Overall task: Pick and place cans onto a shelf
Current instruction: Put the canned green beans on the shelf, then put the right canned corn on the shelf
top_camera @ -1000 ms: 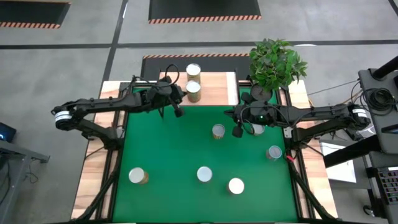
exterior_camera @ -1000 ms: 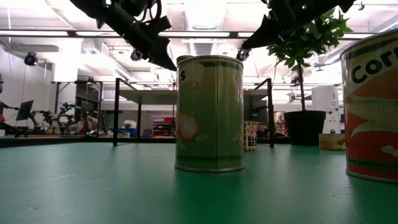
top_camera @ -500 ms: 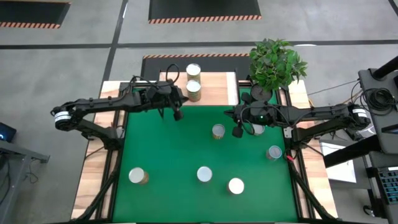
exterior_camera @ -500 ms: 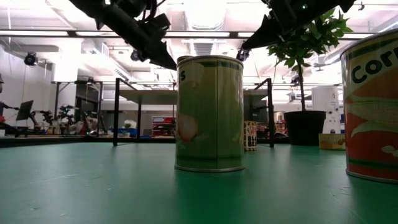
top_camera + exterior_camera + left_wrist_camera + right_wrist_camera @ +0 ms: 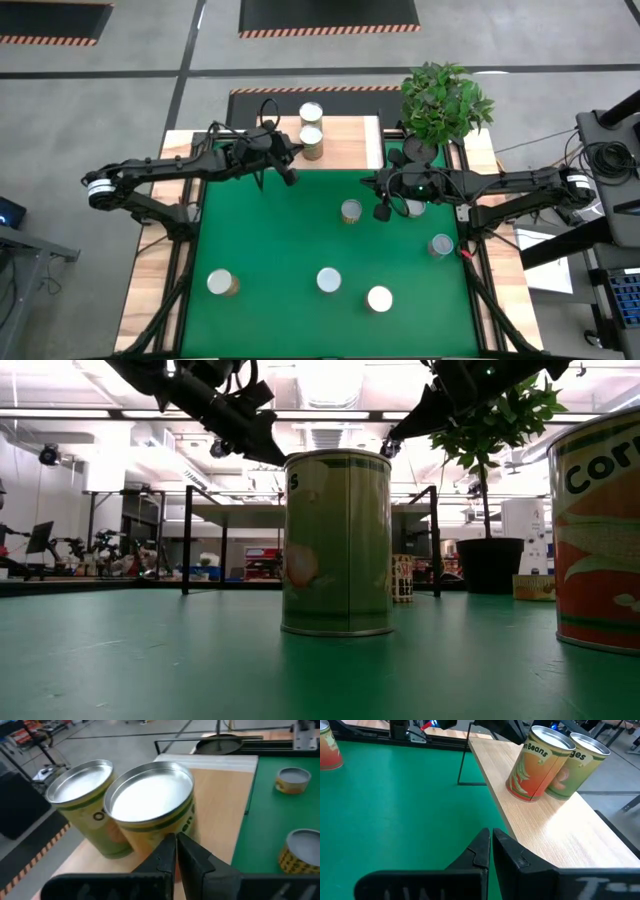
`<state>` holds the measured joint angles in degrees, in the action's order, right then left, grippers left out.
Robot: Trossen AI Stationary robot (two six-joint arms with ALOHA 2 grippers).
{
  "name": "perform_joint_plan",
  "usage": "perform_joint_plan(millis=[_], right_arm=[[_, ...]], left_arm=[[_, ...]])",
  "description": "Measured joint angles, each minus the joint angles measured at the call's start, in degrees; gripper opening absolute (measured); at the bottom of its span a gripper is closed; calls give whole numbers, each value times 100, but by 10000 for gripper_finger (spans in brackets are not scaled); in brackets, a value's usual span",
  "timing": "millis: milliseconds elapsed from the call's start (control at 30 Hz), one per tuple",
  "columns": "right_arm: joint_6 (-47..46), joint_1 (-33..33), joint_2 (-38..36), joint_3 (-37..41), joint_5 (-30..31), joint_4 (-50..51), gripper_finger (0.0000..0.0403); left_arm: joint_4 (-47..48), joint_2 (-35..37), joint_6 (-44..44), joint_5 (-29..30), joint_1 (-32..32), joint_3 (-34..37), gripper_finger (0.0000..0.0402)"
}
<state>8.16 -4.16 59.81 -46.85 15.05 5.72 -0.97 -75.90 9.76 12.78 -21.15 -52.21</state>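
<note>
Two cans (image 5: 311, 130) stand upright, touching, on the shelf (image 5: 345, 140); six cans (image 5: 329, 280) dot the mat.

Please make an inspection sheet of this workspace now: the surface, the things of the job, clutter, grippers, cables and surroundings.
Surface: green mat, light wood borders at both sides.
Job's things: shelf at the far edge carries two cans side by side; six more cans stand on the mat.
Clutter: potted plant at the far right corner.
Grippers: left gripper shut and empty, beside the nearer shelf can; right gripper shut and empty, over the mat.
Cables: loops at the left arm's wrist; a bundle at the right base.
Surroundings: grey floor with striped black mats; workshop room behind.
</note>
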Motion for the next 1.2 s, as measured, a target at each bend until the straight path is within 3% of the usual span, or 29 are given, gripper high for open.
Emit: perform_joint_plan(millis=[867, 1033, 1200], right_arm=[[-169, 17, -2, 105, -10, 1, 9], [-504, 226, -2, 75, -203, 27, 9], [-882, 703, -2, 14, -218, 106, 9]], left_arm=[[0, 31, -272, 19, -153, 4, 0], [245, 228, -479, 18, 284, 43, 0], [241, 566, -490, 17, 1124, 192, 0]])
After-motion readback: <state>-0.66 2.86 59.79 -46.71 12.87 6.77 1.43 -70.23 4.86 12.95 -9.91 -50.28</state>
